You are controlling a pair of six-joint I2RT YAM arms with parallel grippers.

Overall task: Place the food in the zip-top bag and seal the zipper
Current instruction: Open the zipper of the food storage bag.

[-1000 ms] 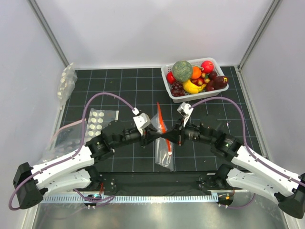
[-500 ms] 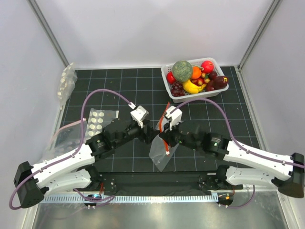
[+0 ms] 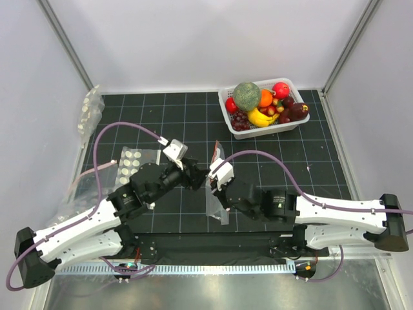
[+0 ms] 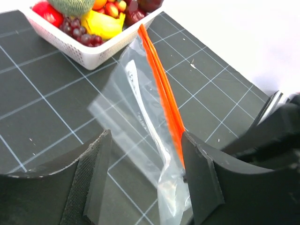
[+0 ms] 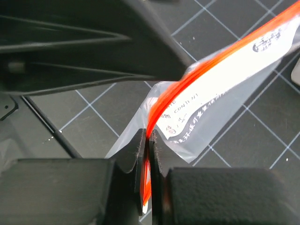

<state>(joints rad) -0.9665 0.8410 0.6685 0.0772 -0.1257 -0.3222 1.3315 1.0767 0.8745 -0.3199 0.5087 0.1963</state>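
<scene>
R gripper (image 5: 149, 150) pinched tight on the orange zipper (image 5: 187, 79) of the clear bag (image 5: 225, 79), near mid mat (image 3: 161, 116). L gripper (image 4: 147, 159) spread wide, the 2 fingers (image 4: 96, 173) either side of the bag, not clamping it. Food (image 3: 281, 90) sits in the white basket (image 3: 261, 132) at back R, well apart from the bag.

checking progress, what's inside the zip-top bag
No fruit shows through the zip-top bag, just its white label and the mat; the corner pinched in the right gripper is hidden.
</scene>
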